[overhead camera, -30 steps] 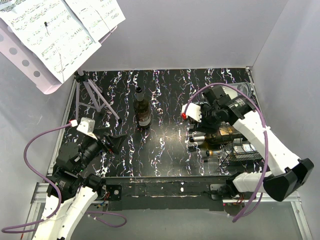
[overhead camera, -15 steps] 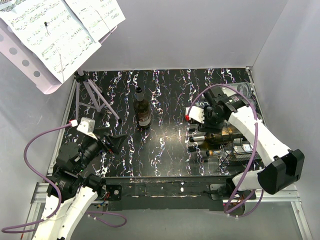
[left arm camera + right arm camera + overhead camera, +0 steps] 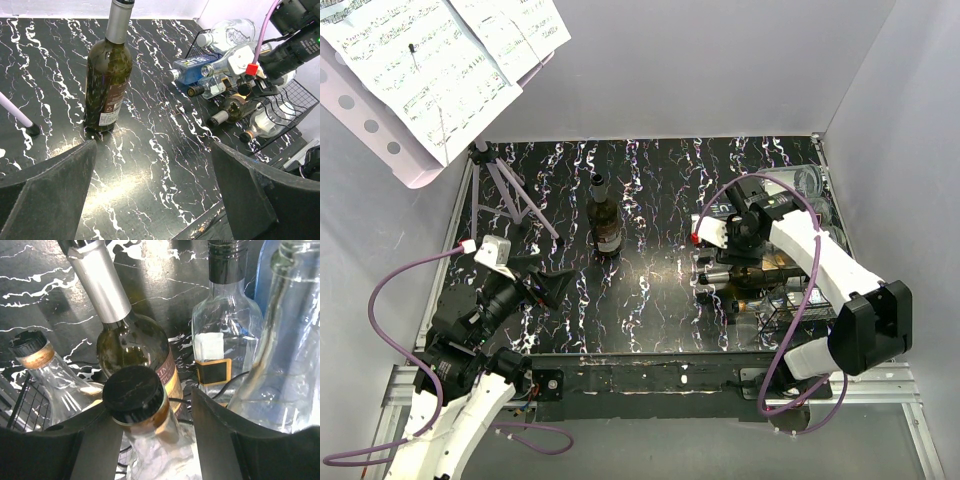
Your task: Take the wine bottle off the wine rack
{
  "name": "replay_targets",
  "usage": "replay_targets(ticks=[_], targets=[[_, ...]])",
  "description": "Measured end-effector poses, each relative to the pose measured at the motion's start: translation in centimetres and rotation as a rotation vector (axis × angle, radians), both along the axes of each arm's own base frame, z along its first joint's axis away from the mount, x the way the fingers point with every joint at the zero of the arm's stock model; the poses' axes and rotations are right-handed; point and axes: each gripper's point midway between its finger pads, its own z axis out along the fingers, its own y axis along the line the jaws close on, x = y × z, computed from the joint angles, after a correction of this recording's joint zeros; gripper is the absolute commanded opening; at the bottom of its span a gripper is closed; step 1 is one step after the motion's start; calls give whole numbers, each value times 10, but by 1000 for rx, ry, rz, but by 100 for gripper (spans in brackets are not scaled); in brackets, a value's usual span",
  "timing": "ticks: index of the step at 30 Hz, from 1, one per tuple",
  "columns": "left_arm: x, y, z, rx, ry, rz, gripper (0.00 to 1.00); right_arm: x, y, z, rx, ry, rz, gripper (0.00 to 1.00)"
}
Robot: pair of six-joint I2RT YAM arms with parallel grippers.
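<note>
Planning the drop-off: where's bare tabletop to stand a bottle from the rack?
Open middle of the table, between the standing bottle and the rack; also the far edge behind that bottle. Crowded: right side, rack packed with bottles.

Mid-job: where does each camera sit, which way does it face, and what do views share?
Top external: above and behind the bases, looking down on the table; left arm and right arm show.
Left wrist: raised at the near left, facing far right; the open left pincer frames a standing bottle and the wine rack.
Right wrist: just above the wine rack, looking down on bottle necks; the open right pincer straddles a black-capped bottle.
Shared: top and left wrist both show the standing bottle.
</note>
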Motion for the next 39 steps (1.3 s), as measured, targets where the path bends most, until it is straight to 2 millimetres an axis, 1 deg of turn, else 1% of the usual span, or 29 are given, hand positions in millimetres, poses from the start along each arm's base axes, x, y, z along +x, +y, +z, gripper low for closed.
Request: replay_targets(ticks=[6,12,13,16,19,20,24,27,33,39], targets=[[-2,0,2,-3,-9,-4,98,3,-5,-10,-17,0,6,60],[-4,0,4,-8,-19,-7,98,5,-6,-14,-22,-11,19,56],[-4,0,4,-8,-19,-7,98,5,-6,-16,-23,-9,20,54],[-4,1,4,-9,-21,-7,98,5,-7,-19,-28,-11,33,41],[-5,1,5,-11,-27,-7,98,17,-4,-16,-29,-64,68,31],[-6,1,5,-11,-27,-8,98,19,-4,-15,-27,-70,62,27],[-6,1,6,-12,-30,-8,98,17,-5,-11,-19,-78,65,13],[-6,1,6,-12,-30,-8,98,16,-5,-4,-10,-99,62,2],[-6,1,6,-12,-30,-8,98,8,-7,13,15,-137,58,1],[-6,1,6,-12,-30,-8,98,-2,-5,23,43,-111,42,1]])
